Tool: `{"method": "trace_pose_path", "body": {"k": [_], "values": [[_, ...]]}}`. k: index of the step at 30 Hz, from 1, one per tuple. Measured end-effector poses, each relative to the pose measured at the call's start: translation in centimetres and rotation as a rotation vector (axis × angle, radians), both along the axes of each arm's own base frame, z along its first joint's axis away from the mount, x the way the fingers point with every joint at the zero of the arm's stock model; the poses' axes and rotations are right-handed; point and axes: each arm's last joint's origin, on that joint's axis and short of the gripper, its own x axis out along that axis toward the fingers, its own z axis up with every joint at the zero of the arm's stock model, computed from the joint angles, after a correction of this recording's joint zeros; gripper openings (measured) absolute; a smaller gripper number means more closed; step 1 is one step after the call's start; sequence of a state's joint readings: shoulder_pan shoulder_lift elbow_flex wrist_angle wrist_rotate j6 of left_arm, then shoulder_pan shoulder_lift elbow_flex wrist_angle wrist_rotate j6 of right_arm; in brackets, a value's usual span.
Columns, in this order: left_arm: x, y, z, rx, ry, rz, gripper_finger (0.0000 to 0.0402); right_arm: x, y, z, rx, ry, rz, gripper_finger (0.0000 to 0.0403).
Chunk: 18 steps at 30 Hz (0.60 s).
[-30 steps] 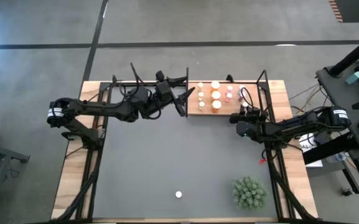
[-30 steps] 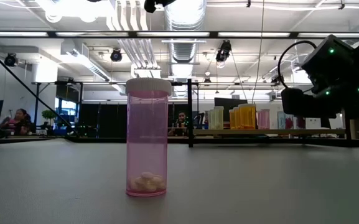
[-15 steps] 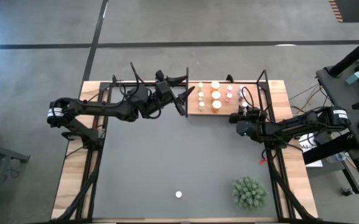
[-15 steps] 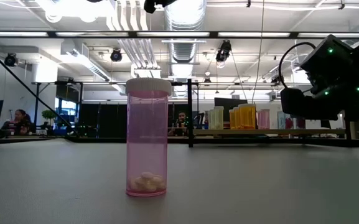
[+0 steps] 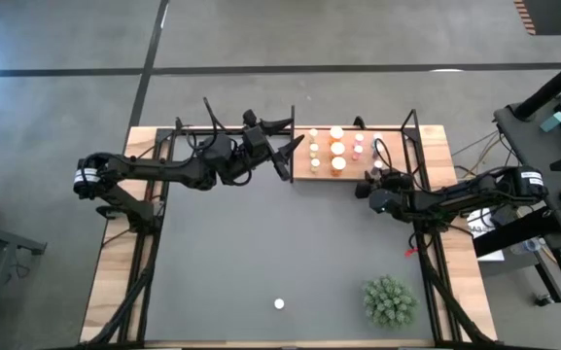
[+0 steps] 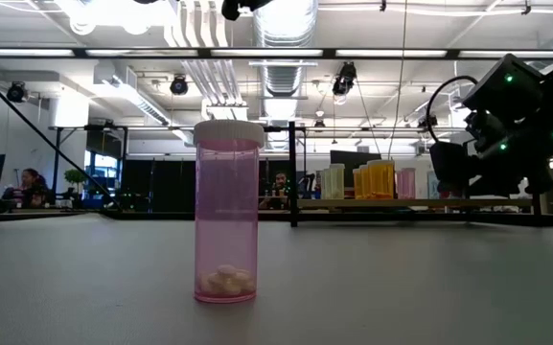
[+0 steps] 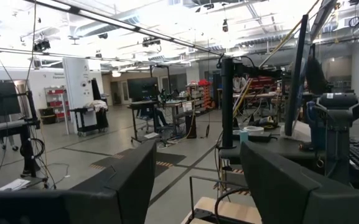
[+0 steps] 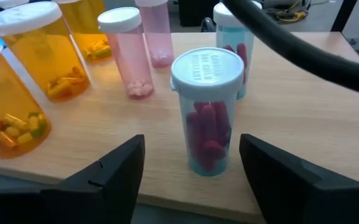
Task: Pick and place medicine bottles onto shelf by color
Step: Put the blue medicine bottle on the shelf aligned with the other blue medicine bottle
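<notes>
Right hand (image 8: pixel 188 180): spread, just short of a pale green bottle (image 8: pixel 207 112) on the shelf (image 8: pixel 303 124).
Left hand (image 7: pixel 195 180): spread, beside the shelf.

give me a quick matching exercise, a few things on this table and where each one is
Things:
1. pink bottle
2. pale bottle with red pills
3. spiky plant
4. left hand

Places:
A. near right corner of the mat
B. on the shelf, before the open right hand
C. beside the shelf's left end
D. alone on the mat, near edge

Pairs: 1-D, 2-B, 3-A, 4-C
</notes>
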<state>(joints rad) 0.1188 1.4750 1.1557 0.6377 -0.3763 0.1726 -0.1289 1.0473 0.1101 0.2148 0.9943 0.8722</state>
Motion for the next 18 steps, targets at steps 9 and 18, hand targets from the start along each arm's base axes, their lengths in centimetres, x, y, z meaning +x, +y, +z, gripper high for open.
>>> {"method": "trace_pose_path", "body": {"k": [9,18], "values": [[0.0,-0.01,0.0,0.0,0.0,-0.001,0.0217,-0.01,-0.1,-0.01,0.008,-0.009,-0.007,0.0272],[0.0,-0.01,0.0,0.0,0.0,-0.001,0.0217,0.12,-0.05,0.02,0.06,-0.061,0.009,0.0273]]}}
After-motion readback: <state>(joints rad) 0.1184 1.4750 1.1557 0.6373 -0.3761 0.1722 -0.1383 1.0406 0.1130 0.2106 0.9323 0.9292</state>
